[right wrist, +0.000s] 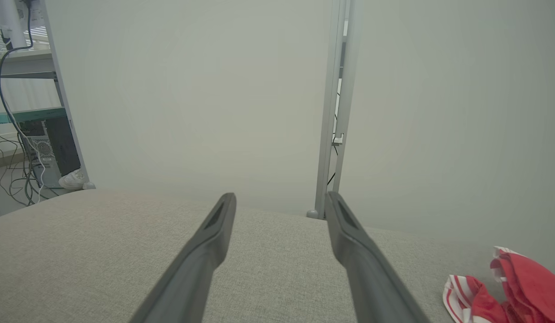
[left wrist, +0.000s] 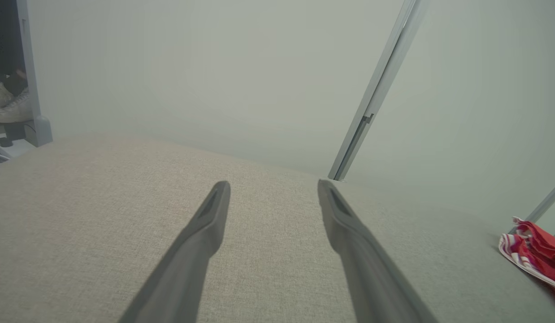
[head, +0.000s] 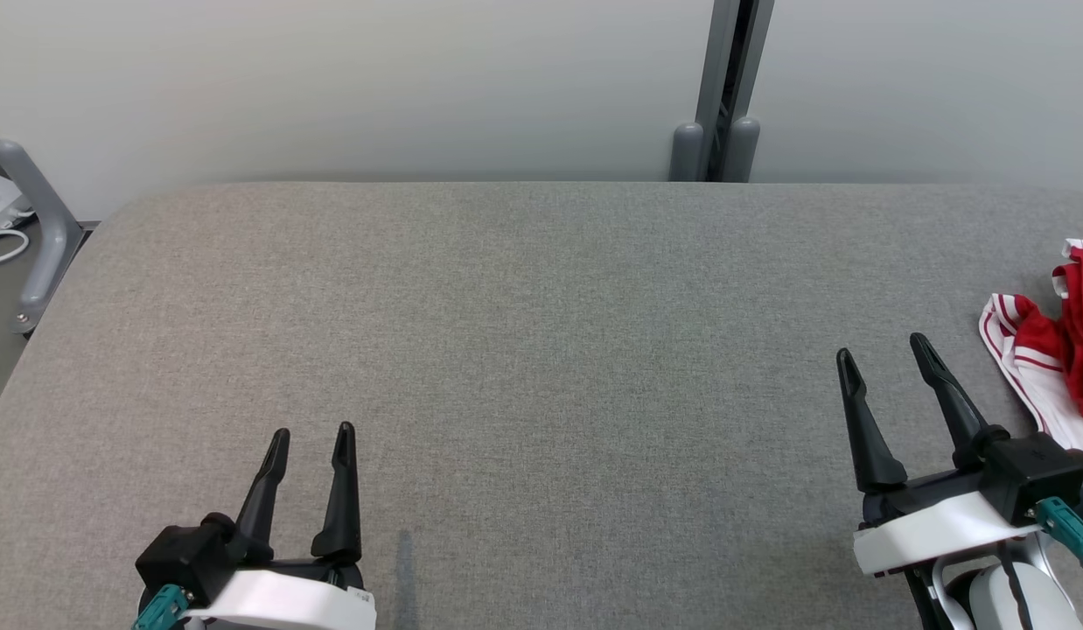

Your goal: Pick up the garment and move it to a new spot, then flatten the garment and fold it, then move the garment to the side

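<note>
Two claws stand nearest the camera: the left gripper (head: 314, 430), long dark fingers on a white wrist, sits low at the near left, and the right gripper (head: 883, 346), built the same, sits at the near right and reaches a little further forward. Both have their fingers spread wide, with nothing between them and nothing in their hold; each hangs well above bare cloth. Beneath and beyond them runs the broad table (head: 541, 289), covered in grey woven fabric with rounded far corners. Out at its right edge, just beyond and to the outside of the right gripper but apart from it, lies the folded red garment with white stripes (head: 1053, 350), partly cut off by the edge of the head view. Behind the table rises a pale grey partition wall (head: 331, 87), split by a grey metal post (head: 725, 87). By my reading the work looks finished: the garment is folded and set aside. The next move likely falls to both grippers, which would close empty and draw back, leaving the garment where it lies.
</note>
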`<state>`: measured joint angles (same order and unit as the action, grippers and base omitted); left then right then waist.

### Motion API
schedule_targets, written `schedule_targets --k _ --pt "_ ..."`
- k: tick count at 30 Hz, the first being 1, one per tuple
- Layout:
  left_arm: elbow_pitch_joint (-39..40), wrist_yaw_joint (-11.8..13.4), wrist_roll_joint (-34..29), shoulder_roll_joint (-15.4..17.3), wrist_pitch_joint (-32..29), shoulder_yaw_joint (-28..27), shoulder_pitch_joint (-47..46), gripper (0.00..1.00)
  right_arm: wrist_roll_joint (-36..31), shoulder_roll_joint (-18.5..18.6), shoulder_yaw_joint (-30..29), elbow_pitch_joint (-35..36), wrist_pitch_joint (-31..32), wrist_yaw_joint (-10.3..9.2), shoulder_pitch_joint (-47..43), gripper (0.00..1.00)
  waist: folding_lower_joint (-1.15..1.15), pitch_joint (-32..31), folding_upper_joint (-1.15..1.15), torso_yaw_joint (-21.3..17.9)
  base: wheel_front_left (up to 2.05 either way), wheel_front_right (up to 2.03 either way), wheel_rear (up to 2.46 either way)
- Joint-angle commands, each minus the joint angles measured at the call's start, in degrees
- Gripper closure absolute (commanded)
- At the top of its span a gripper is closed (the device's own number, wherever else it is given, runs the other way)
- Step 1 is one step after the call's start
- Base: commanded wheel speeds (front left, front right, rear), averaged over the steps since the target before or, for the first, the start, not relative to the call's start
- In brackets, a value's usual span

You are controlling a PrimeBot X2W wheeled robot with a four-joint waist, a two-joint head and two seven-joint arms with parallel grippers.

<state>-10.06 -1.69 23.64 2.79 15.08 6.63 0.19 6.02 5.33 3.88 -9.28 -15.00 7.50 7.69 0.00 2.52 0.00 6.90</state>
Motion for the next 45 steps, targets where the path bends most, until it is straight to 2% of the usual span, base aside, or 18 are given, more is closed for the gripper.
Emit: schedule_targets --k 1,12,13,17,45 --pt "-0.11 -0.17 0.12 0.27 0.01 -0.14 0.20 0.00 -0.05 0.37 -0.16 0.05 -0.29 -0.02 0.05 0.00 0.00 -0.03 0.00 0.02 0.00 0.00 0.00" --pt "0.71 -0.85 1.46 0.27 0.01 -0.42 0.24 0.00 -0.28 0.34 0.20 0.13 -0.28 -0.02 -0.03 0.00 0.00 0.17 0.00 0.19 0.00 0.00 0.00" --pt "0.29 -0.79 1.32 -0.02 0.01 -0.13 0.03 1.00 0.05 -0.04 0.24 -0.08 0.01 0.00 -0.07 1.00 0.00 0.15 0.00 0.19 0.00 0.00 0.00" --pt "-1.74 -0.79 1.45 -0.39 -0.04 0.15 1.31 1.00 0.30 -0.57 0.37 -2.27 0.29 0.00 -1.63 1.00 0.00 0.14 0.00 0.16 0.00 0.00 0.00" --pt "-3.47 -2.47 24.72 -0.13 -4.85 0.86 -2.76 1.00 29.54 -1.16 -7.83 -0.23 9.51 0.00 -4.50 1.00 0.00 -0.42 0.00 -1.37 0.00 0.00 0.00"
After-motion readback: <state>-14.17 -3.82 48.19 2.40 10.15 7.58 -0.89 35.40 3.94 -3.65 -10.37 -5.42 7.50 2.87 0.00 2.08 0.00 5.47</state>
